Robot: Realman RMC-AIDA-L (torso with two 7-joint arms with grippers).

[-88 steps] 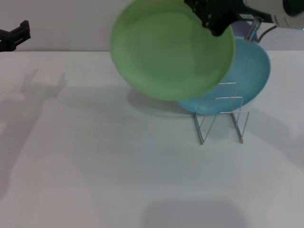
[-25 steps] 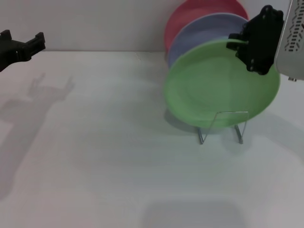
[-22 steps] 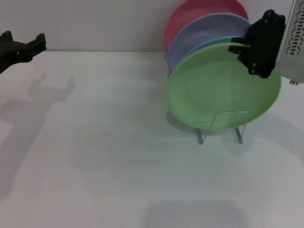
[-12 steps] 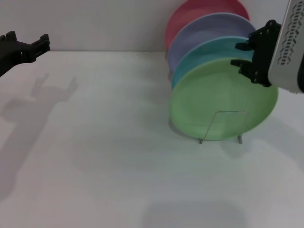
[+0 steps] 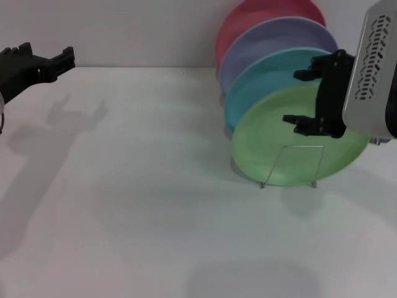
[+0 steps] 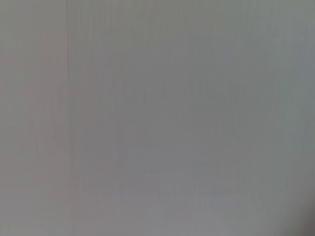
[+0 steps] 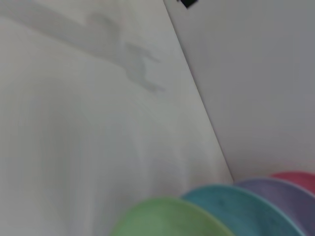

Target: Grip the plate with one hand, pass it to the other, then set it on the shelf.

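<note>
Green plate (image 5: 273,152) lowered into rack (image 5: 291,165); right end effector (image 5: 304,96) hides its upper rim.

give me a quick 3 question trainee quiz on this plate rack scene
1. True or false: the light green plate stands at the front of the row in the wire rack.
2. Which plate sits directly behind it? A) red B) lavender C) teal
3. Fill in: the right gripper has its fingers ____, one above the other, by the green plate's upper rim, while the left gripper waits far off.

Key: 1 true; 2 C, the teal plate; 3 open.
</note>
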